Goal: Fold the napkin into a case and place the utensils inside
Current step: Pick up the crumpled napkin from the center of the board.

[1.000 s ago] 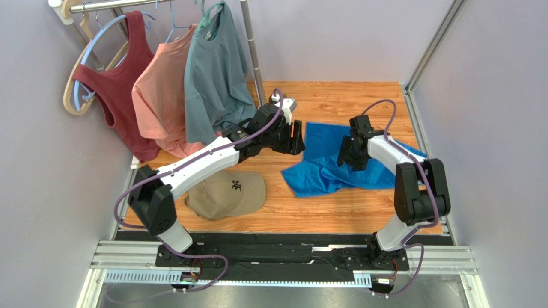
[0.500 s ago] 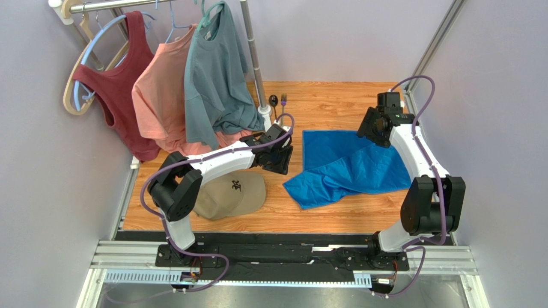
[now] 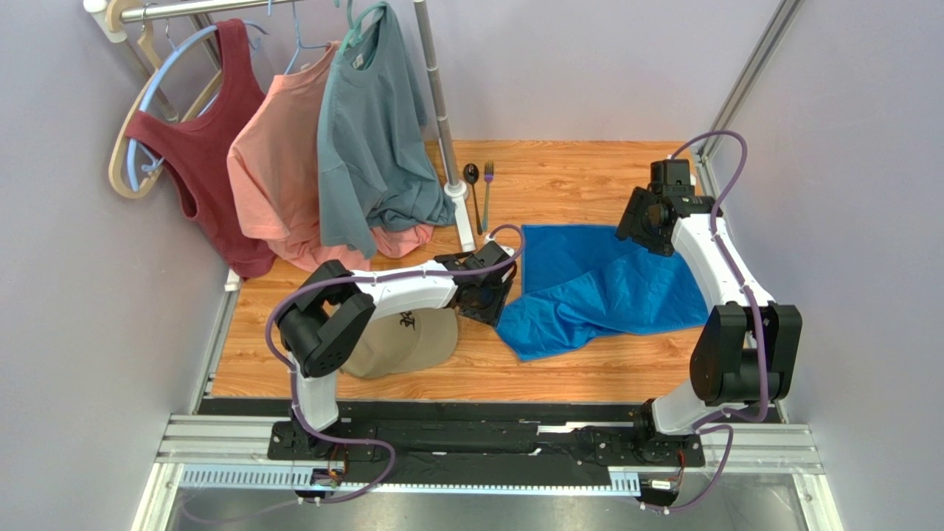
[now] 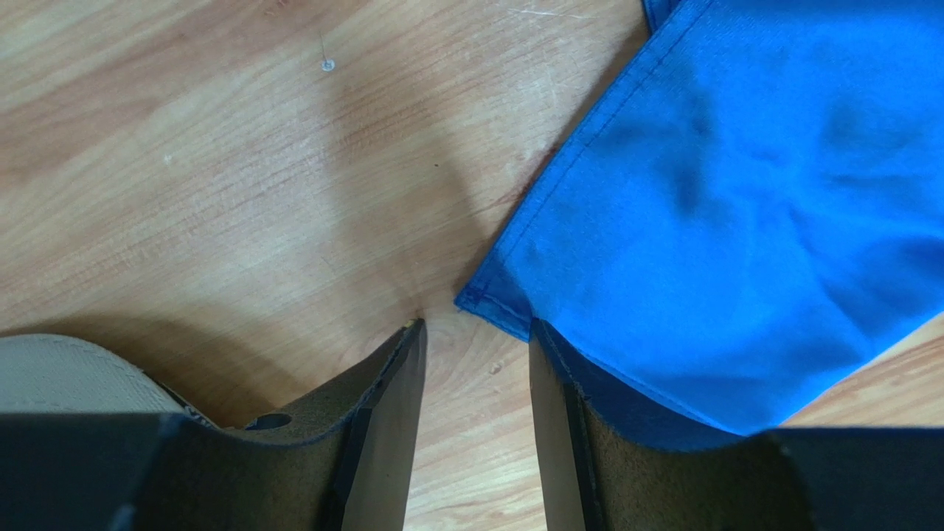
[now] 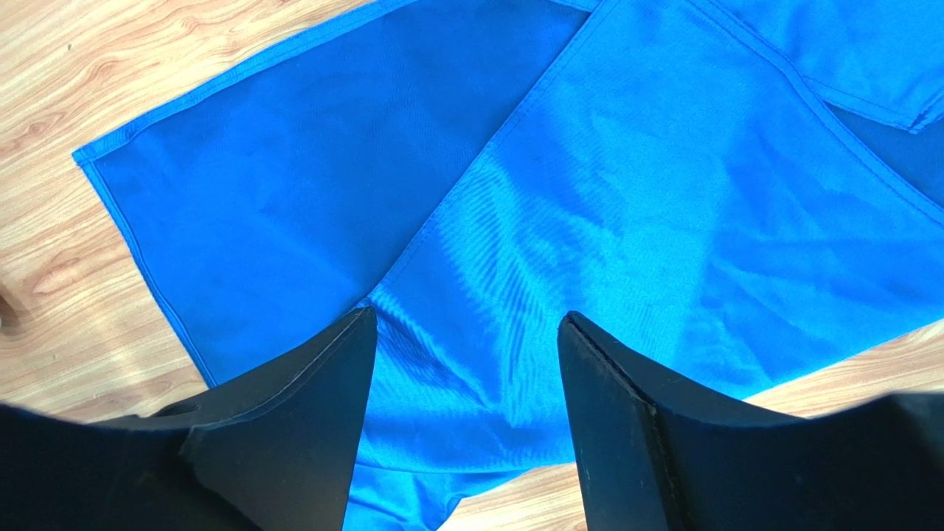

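Parted jaws on the left gripper (image 4: 474, 332), only bare wood between them, nothing held; low at centre of the overhead frame. Just ahead of the gap, a corner of the blue napkin (image 4: 753, 188); tan cap (image 3: 412, 345) at lower left. Spread wide and empty, the right gripper (image 5: 465, 321), hovering over the napkin's upper right corner. Cloth rumpled, partly folded, right of centre. Black spoon (image 3: 471, 177) and fork (image 3: 488, 175) side by side at upper centre on the wooden table (image 3: 576, 166), apart from the cloth.
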`<move>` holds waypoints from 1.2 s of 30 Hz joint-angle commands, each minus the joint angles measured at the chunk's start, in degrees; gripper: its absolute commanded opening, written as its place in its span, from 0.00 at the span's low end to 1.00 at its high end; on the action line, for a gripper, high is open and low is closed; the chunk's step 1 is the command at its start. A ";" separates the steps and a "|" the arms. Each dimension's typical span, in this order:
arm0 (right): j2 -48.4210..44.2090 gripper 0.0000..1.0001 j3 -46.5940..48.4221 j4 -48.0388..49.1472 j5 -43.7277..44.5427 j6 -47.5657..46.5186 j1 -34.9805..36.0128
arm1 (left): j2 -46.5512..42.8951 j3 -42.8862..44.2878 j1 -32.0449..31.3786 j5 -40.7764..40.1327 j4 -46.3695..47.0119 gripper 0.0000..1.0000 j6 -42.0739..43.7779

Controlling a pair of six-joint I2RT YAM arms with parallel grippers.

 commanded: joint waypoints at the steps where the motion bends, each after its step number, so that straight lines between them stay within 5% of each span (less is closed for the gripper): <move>1: -0.47 0.65 0.20 1.01 -0.55 -1.02 0.19 | 2.20 1.67 -0.54 -4.19 0.96 0.49 -1.14; 19: -2.22 0.64 -0.50 1.54 -1.34 -0.76 0.19 | 7.82 6.41 -5.02 -13.42 -4.48 0.47 -4.65; 25: -4.15 0.65 -1.38 1.45 0.76 -1.28 0.19 | 9.33 4.23 -5.03 -16.50 -5.20 0.22 -6.06; 28: -4.07 0.66 -1.56 2.24 -0.62 -1.20 -2.71 | 7.84 2.03 -5.03 -18.17 -4.06 0.00 -4.66; 36: 6.80 0.61 5.63 2.07 5.07 -2.25 -5.87 | 0.02 0.62 -5.03 -10.83 -3.35 0.00 11.51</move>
